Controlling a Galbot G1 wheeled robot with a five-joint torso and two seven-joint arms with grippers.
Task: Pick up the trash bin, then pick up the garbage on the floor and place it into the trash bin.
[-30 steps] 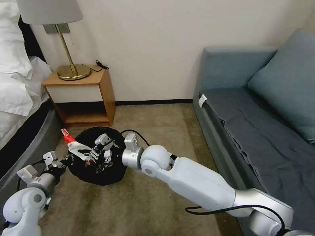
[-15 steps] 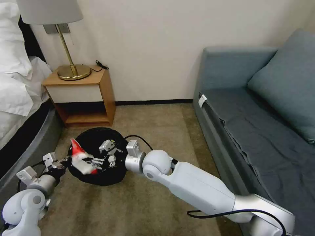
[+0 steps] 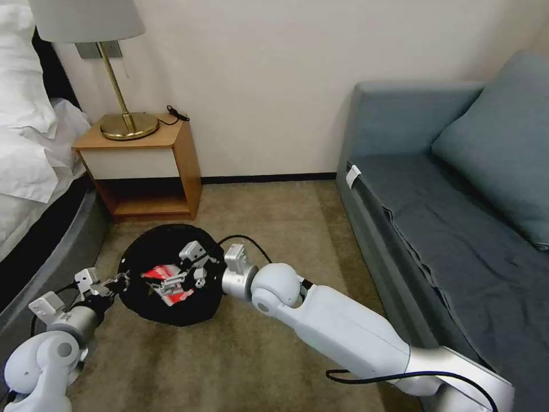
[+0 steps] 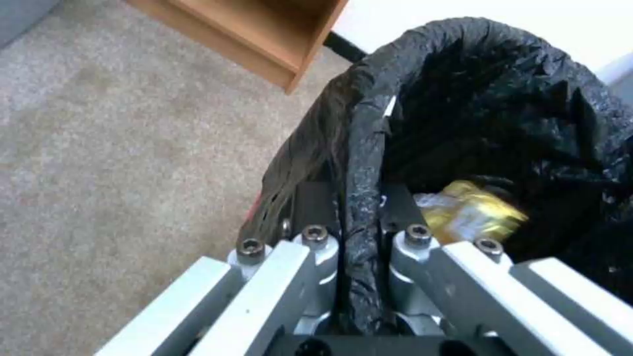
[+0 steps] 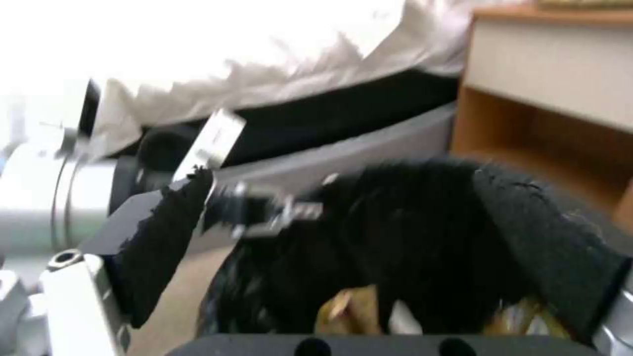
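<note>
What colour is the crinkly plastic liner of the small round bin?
Black liner, clearest in the left wrist view.

I note the trash bin (image 3: pixel 171 273) on the floor, near side of the nightstand (image 3: pixel 150 166); sofa (image 3: pixel 457 229) right, bed (image 3: pixel 28 171) left.

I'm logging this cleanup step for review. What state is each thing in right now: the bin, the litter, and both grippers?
trash bin: lined with a black bag, rim pinched by the left gripper.
white packet with red ends: inside the bin, no longer gripped.
gold snack wrapper: lying inside the bin.
left gripper: shut on the bin's rim.
right gripper: over the bin's mouth, fingers open.
</note>
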